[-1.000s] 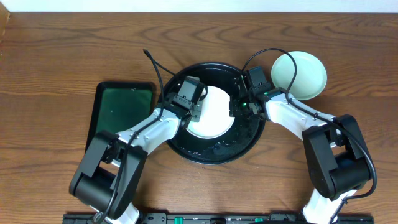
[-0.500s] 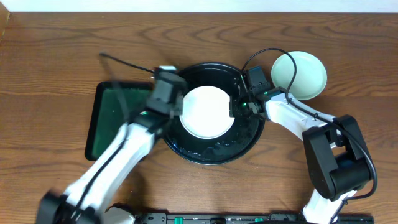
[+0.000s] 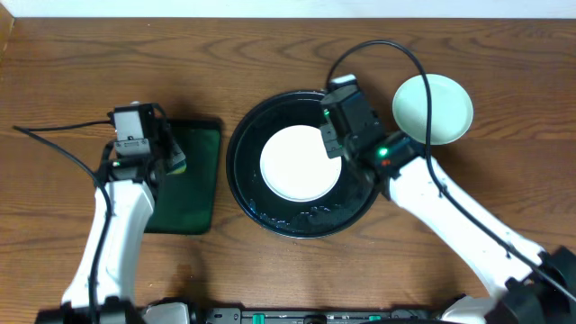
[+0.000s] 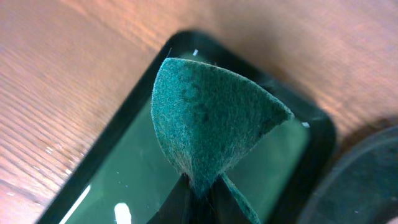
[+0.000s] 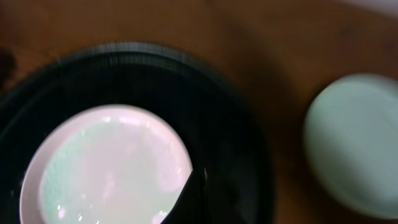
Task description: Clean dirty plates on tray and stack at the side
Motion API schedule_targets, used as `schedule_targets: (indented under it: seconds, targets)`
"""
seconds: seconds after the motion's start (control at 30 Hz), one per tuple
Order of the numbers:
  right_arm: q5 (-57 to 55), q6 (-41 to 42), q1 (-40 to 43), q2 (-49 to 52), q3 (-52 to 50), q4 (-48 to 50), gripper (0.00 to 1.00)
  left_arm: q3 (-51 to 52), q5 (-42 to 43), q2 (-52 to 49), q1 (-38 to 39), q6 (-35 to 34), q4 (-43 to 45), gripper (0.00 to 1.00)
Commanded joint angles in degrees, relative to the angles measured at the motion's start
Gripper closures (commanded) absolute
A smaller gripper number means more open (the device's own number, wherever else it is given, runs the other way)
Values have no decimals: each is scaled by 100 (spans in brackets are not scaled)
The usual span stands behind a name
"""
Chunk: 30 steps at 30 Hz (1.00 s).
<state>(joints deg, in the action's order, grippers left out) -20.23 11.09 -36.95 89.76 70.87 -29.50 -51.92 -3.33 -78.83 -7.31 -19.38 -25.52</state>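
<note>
Lying in the tray point(image 3: 297, 218): one plate point(image 3: 300, 164), round and shallow, flat near the middle, with black showing all around it.
Plate's look: plain white from overhead; in my right wrist view it is blurred, with a faint green tinge.
Tray: large, round, glossy black, with a raised rim and small glints speckling its near part.
Second plate point(image 3: 443, 112): pale mint, on the wooden surface point(image 3: 72, 72) just beside the tray's far right rim, outside it.
My right hand point(image 3: 331, 142): over the tray, at the white plate's far right edge; it is clenched, with nothing visibly held.
Green tray point(image 3: 193, 198): smaller, rectangular, dark green, left of the black tray; its floor gleams in my left wrist view.
My left hand point(image 3: 175, 164): above the green tray, clenched on a green scouring pad point(image 4: 211, 118), which fans out, folded, from my fingers.
</note>
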Motion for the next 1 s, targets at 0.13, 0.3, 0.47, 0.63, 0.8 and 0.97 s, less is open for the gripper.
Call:
schedule_targets:
  seconds: [0.13, 0.3, 0.47, 0.63, 0.8, 0.97]
  targets:
    - [289, 315, 83, 94, 61, -376, 70, 96, 485, -964, -157, -107, 24, 93]
    - [1661, 476, 546, 623, 61, -444, 64, 96, 481, -1373, -157, -107, 81, 92]
    - [2350, 476, 839, 1141, 61, -444, 57, 96, 483, -1440, -157, -107, 96, 65]
    - [2632, 474, 920, 1574, 61, -407, 57, -44, 483, -1161, -157, -105, -74, 64]
    - [2653, 522, 920, 1930, 61, -413, 56, -195, 483, -227, -157, -107, -267, 61]
    - [2651, 671, 922, 2238, 61, -358, 56, -195, 483, 763, -157, -107, -262, 39]
